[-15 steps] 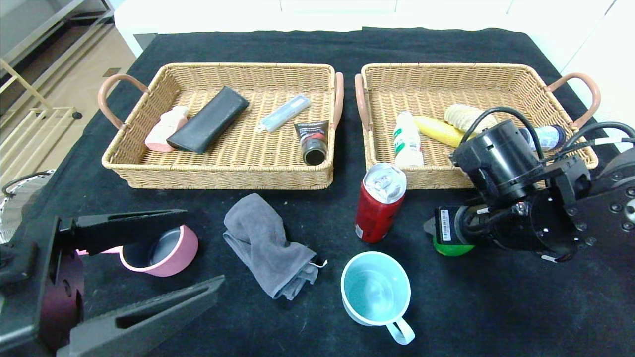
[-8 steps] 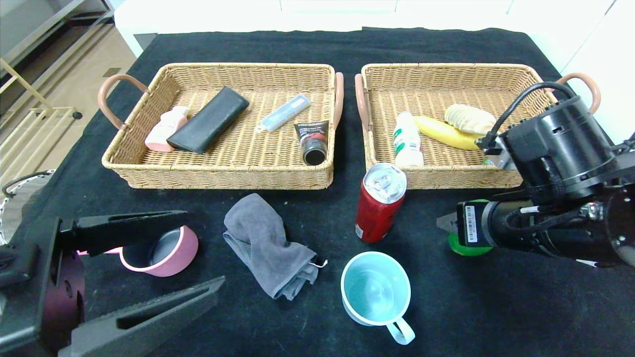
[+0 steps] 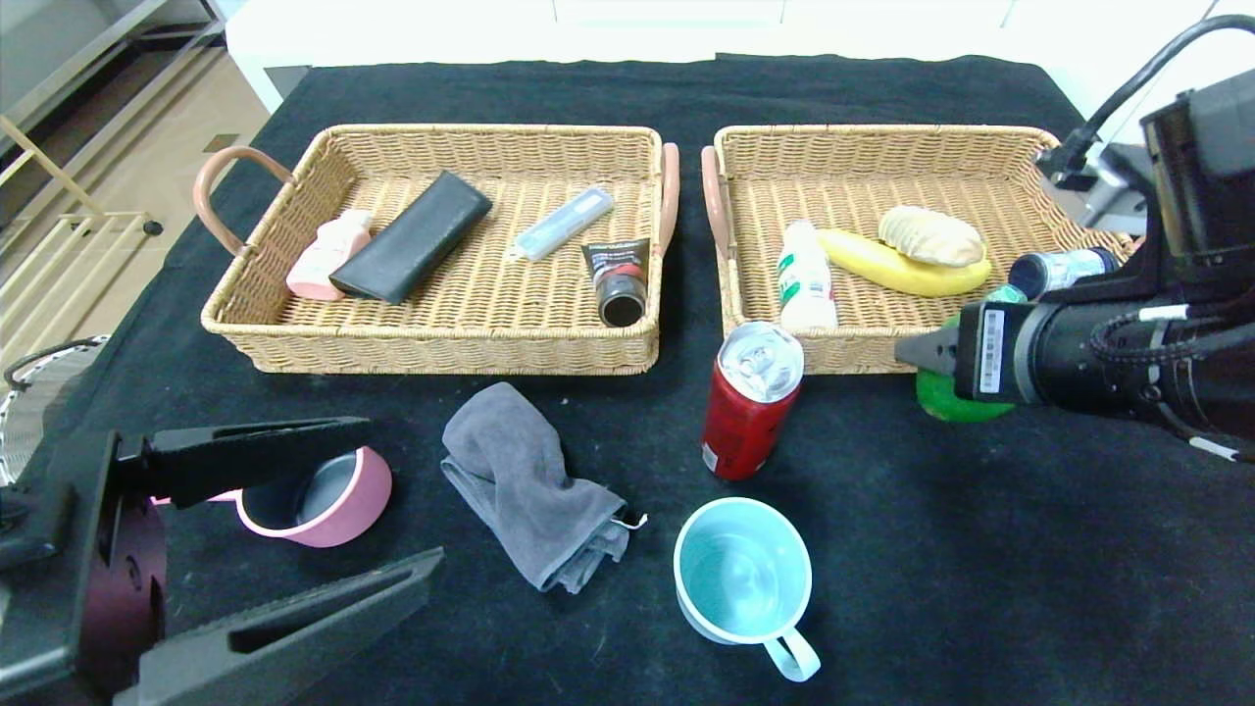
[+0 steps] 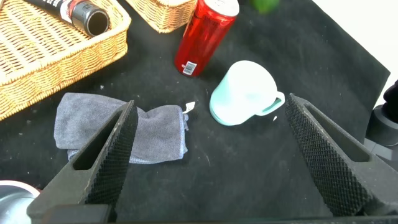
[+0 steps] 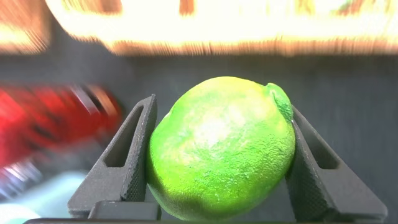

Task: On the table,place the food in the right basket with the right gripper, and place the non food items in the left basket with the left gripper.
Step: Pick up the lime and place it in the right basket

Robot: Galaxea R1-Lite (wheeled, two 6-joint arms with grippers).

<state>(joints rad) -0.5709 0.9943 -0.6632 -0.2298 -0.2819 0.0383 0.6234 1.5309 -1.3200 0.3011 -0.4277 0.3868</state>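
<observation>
Lime gripped in the right gripper (image 3: 931,355), in front of the right basket's (image 3: 882,147) near wall.

Head view: the black right claw clamps the round green lime (image 3: 943,397) above the black-cloth table (image 3: 980,588); the red drink can (image 3: 750,402) stands nearby.
Left wrist view: the left gripper (image 4: 211,152) hangs with fingers wide apart, holding nothing, over a grey cloth (image 4: 121,127) and pale blue mug (image 4: 244,93).
Right wrist view: both fingers (image 5: 127,168) press the lime's sides.
</observation>
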